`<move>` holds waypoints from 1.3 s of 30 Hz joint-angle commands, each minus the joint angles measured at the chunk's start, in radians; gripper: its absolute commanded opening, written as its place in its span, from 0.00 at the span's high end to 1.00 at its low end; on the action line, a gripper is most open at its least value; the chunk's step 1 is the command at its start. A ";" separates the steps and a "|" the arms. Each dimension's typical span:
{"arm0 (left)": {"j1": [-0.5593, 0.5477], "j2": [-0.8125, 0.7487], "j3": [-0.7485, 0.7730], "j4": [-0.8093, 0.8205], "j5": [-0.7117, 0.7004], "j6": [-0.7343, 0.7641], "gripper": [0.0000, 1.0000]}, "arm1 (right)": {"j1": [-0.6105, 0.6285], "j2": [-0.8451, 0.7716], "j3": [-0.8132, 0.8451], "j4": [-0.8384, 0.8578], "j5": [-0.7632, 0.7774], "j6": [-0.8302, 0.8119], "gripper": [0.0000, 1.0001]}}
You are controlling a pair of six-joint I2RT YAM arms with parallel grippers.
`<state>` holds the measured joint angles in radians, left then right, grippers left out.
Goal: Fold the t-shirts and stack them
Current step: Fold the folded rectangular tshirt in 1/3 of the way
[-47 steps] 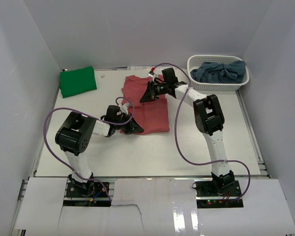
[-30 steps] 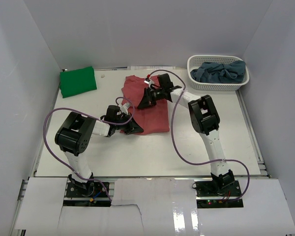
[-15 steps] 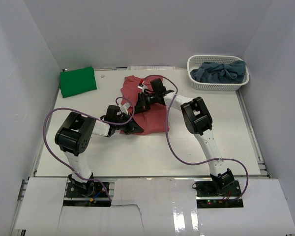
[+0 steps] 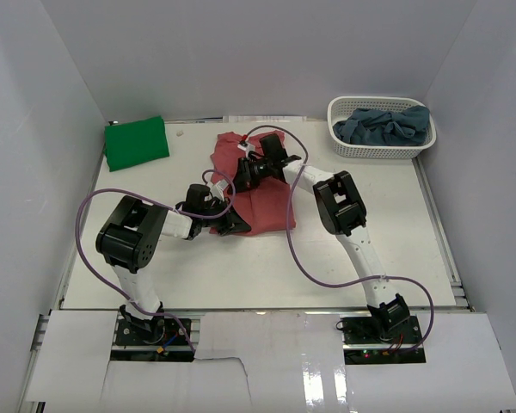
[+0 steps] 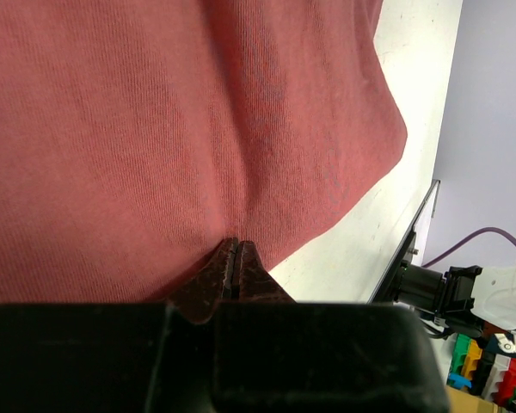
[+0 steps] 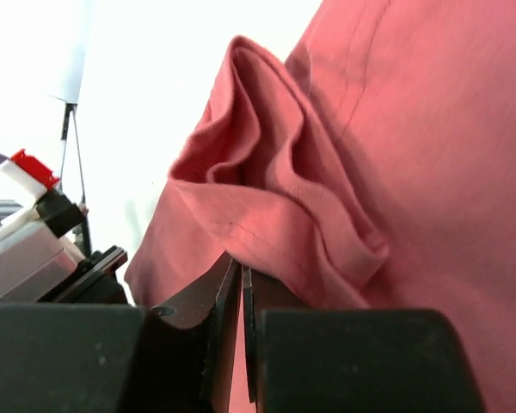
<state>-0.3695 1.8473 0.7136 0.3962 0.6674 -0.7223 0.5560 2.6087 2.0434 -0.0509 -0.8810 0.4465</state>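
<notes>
Salmon-red t-shirt (image 4: 272, 206), mid-table: my left gripper (image 4: 234, 225) pinches its 7 o'clock edge, jaws closed. My right gripper (image 4: 239, 180), likewise closed, clamps a bunched fold at 11 o'clock.

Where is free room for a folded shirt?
Bare table: between red shirt and near edge; also right of the right arm, in front of the basket. Crowded: the middle, where left gripper and right gripper pinch the red shirt.

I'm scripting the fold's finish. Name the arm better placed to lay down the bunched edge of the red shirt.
Right. The right gripper is shut on that bunched edge of the red shirt, so it likely only needs to lower and release. The left gripper is clamped on the near edge.
</notes>
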 commanded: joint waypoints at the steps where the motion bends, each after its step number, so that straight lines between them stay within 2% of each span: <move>1: -0.006 -0.036 -0.020 -0.071 -0.011 0.029 1.00 | -0.005 0.039 0.076 0.037 0.094 -0.075 0.90; 8: -0.008 -0.042 -0.026 -0.069 -0.005 0.026 1.00 | -0.027 0.050 0.089 0.135 0.227 -0.134 0.84; 13: -0.011 -0.042 -0.031 -0.071 -0.003 0.024 1.00 | -0.064 0.053 0.161 0.166 0.232 -0.108 0.82; 20: -0.013 -0.048 -0.032 -0.069 -0.006 0.023 1.00 | -0.091 -0.025 0.155 0.183 0.212 -0.097 0.80; 24: -0.014 -0.062 -0.028 -0.072 -0.008 0.018 1.00 | -0.094 -0.166 0.042 0.134 0.179 -0.106 0.80; 28: -0.014 -0.076 -0.019 -0.076 -0.009 0.012 1.00 | -0.093 -0.320 -0.168 -0.018 0.194 -0.141 0.64; 31: -0.014 -0.080 -0.009 -0.079 -0.008 0.011 1.00 | -0.094 -0.444 -0.306 -0.072 0.159 -0.154 0.61; 32: -0.014 -0.083 -0.008 -0.082 -0.008 0.009 1.00 | -0.094 -0.475 -0.407 -0.075 0.149 -0.155 0.60; 36: -0.014 -0.089 -0.003 -0.088 -0.011 0.014 1.00 | -0.097 -0.658 -0.629 -0.095 0.155 -0.157 0.56; 39: -0.014 -0.091 -0.005 -0.094 -0.011 0.018 1.00 | -0.111 -0.758 -0.791 -0.099 0.160 -0.143 0.48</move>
<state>-0.3763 1.8050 0.7013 0.3283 0.6609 -0.7219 0.4599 1.9263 1.3746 -0.1055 -0.7132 0.3073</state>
